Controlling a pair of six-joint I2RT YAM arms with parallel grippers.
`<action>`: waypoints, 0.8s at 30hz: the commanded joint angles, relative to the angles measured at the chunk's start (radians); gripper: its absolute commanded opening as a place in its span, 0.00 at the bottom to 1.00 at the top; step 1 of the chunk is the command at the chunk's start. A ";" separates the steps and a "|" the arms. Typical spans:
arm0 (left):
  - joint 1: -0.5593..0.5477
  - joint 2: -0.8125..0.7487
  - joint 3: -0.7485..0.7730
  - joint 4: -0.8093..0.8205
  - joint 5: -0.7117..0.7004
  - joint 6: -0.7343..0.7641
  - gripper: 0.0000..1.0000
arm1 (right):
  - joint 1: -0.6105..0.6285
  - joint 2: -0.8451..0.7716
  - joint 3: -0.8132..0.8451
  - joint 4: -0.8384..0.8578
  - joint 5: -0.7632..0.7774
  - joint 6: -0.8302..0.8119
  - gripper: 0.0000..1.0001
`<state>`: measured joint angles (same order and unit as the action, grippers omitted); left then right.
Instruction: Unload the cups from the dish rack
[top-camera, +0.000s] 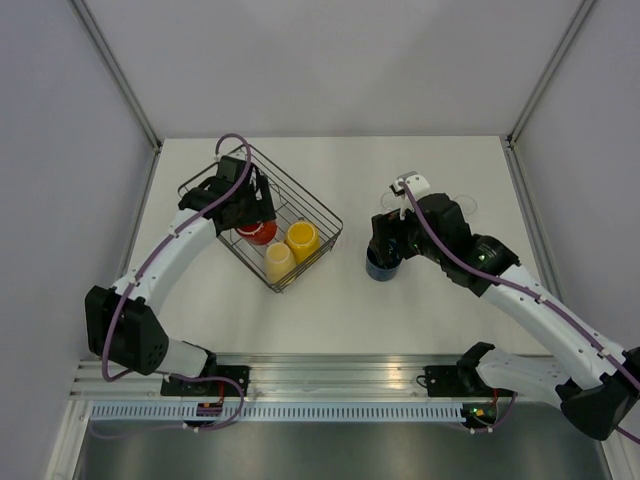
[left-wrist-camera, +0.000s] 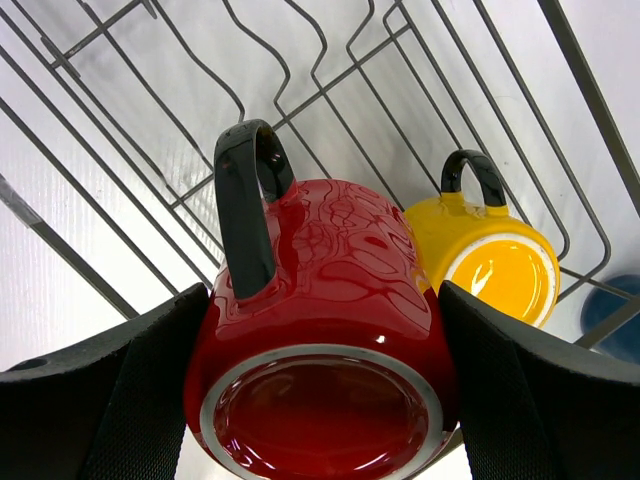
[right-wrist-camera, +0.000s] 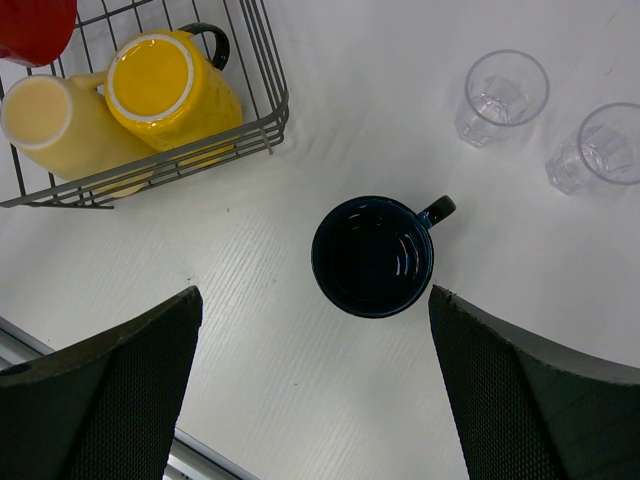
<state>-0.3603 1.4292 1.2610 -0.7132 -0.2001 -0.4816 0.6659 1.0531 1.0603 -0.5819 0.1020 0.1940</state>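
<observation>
While left gripper (left-wrist-camera: 320, 292) reaches into dish rack (right-wrist-camera: 265, 70) at left of table (top-camera: 400, 170), fingers press both sides of red mug (left-wrist-camera: 320, 340); mug in rack, base toward wrist camera. Orange-yellow mug (right-wrist-camera: 160, 85), pale cream mug (right-wrist-camera: 45, 115) lie in rack's near-right end. Right gripper (right-wrist-camera: 315, 295) spread wide, empty, hovers over dark blue mug (right-wrist-camera: 375, 255), upright on table right of rack. Two clear tumblers (right-wrist-camera: 503, 92) (right-wrist-camera: 600, 148) stand far right of it.

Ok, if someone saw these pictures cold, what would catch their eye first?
The glossy red mug stands out, base up in the dish rack, with the left fingers against its sides and an orange-yellow mug beside it. On the white table, the dark blue mug sits upright below the open right fingers.
</observation>
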 joint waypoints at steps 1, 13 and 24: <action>0.000 -0.091 0.054 0.020 0.031 0.026 0.02 | 0.004 0.007 0.020 0.037 0.004 -0.008 0.98; 0.000 -0.268 0.061 0.105 0.383 -0.015 0.02 | 0.004 -0.044 -0.097 0.359 -0.252 0.103 0.98; -0.008 -0.423 -0.112 0.480 0.843 -0.248 0.02 | 0.003 -0.059 -0.239 0.856 -0.708 0.226 0.97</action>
<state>-0.3626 1.0546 1.1805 -0.4835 0.4286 -0.5911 0.6659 1.0195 0.8543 0.0399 -0.4385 0.3656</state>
